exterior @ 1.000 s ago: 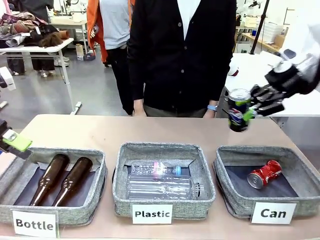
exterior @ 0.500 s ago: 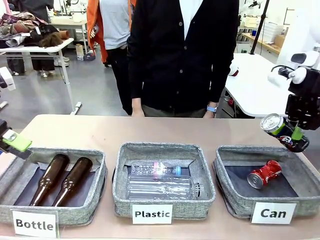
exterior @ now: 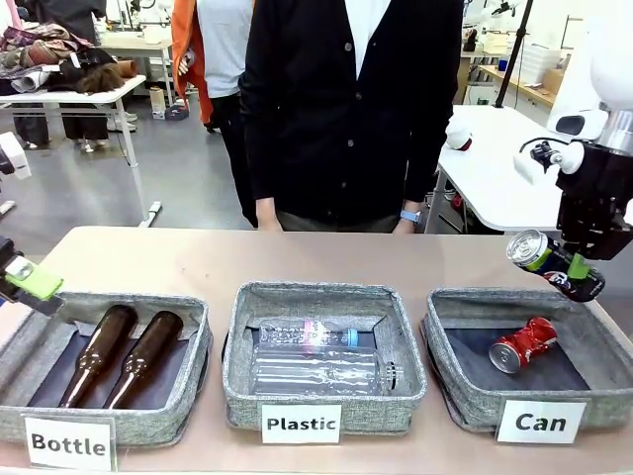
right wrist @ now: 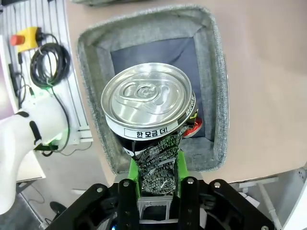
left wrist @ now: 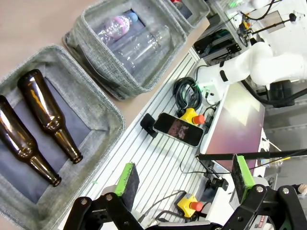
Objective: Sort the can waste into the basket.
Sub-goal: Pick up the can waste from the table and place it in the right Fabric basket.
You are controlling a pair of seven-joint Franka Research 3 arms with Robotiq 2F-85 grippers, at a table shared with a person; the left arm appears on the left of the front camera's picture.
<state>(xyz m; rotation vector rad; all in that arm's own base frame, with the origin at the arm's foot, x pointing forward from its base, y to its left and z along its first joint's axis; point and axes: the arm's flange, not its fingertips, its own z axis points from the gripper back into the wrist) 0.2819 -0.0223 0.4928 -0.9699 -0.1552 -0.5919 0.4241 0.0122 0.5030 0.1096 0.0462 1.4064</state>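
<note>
Release step over Can basket (exterior: 465, 394), directly beneath right jaws (exterior: 574, 269). Red can (exterior: 523, 344) already inside. Black-blue can (right wrist: 149, 125) pinched between green pads, tilted; next, full release needed. Left jaws (left wrist: 184, 177) spread wide, empty.

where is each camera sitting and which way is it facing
Front: fixed on the robot's side, looking across the table at the person; right gripper over the Can basket.
Left wrist: looks down past the open left gripper at the bottle basket.
Right wrist: looks down along its fingers gripping the black-blue can.
Shared: can and Can basket, front and right wrist.
</note>
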